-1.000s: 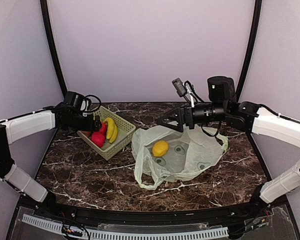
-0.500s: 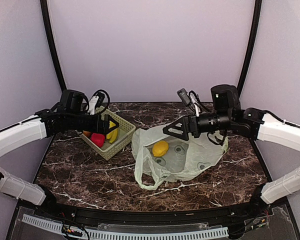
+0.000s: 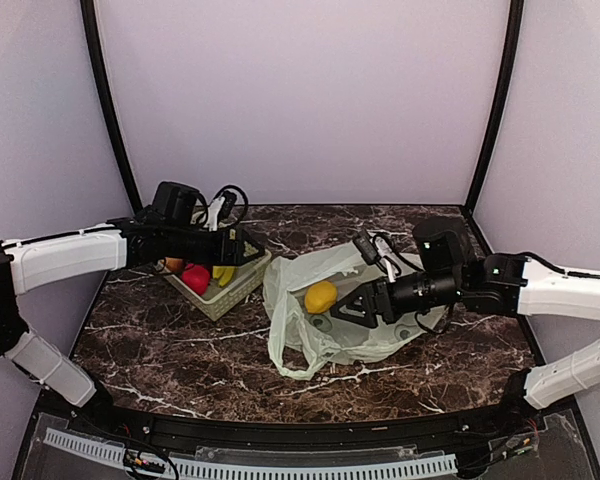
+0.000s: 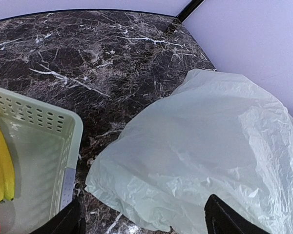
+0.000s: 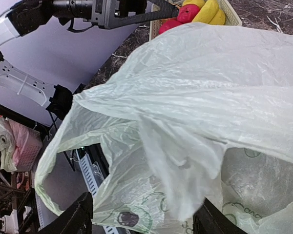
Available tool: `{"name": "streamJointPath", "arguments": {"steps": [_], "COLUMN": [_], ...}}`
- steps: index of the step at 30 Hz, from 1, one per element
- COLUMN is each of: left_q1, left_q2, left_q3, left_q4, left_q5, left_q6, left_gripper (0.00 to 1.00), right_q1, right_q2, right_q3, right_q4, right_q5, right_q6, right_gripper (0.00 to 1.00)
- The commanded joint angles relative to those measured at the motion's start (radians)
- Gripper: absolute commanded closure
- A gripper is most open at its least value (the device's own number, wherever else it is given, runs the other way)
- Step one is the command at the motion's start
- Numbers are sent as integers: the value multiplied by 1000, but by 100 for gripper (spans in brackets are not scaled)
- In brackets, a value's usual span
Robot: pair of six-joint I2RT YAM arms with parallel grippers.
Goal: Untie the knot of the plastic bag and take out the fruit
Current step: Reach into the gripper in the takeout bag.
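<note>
The pale green plastic bag point(image 3: 380, 320) lies crumpled right of centre, its mouth slack and a loop handle point(image 3: 285, 352) trailing toward the front; no knot shows. One yellow fruit point(image 3: 321, 296) sits inside it. My right gripper point(image 3: 342, 308) is low at the bag's mouth, open, with loose bag film point(image 5: 185, 161) hanging between its fingers point(image 5: 80, 214). My left gripper point(image 3: 260, 253) is open and empty above the basket's right edge, facing the bag point(image 4: 210, 146). The left wrist view shows that gripper point(image 4: 146, 225) just short of the bag's edge.
A perforated pale green basket point(image 3: 242, 283) stands at the back left holding yellow bananas point(image 3: 223, 272), a red fruit point(image 3: 195, 278) and an orange one point(image 3: 175, 265). Its wall point(image 4: 39, 122) fills the left of the left wrist view. Purple walls enclose the dark marble table point(image 3: 160, 350).
My left arm has swung right from over the basket toward the bag. My right arm has dropped and moved in to the bag's mouth, its jaws narrowing a little.
</note>
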Motion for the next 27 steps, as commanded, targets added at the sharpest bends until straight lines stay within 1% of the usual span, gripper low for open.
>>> {"name": "streamJointPath", "arguments": {"steps": [1, 3, 7, 10, 14, 19, 21, 27], "left_q1": [-22, -34, -55, -89, -132, -172, -191, -268], "left_q2": [70, 109, 192, 248, 275, 255, 240, 207], "left_q3": [85, 111, 153, 181, 171, 91, 59, -5], "left_q4": [61, 76, 89, 87, 105, 165, 180, 251], "left_q5": [52, 67, 84, 96, 120, 166, 170, 181], "left_q6": [-28, -29, -40, -42, -47, -90, -107, -185], "left_gripper": [17, 17, 20, 22, 28, 35, 37, 38], "right_q1": [8, 9, 8, -2, -20, -51, -65, -76], "right_q2": [57, 97, 196, 259, 293, 257, 227, 117], "right_q3": [-2, 21, 64, 86, 91, 47, 23, -53], "right_q4": [27, 6, 3, 2, 4, 2, 1, -9], "right_q5": [165, 222, 285, 301, 322, 360, 383, 432], "right_q6": [112, 139, 185, 233, 282, 308, 315, 346], "right_gripper": [36, 36, 36, 36, 34, 31, 30, 18]}}
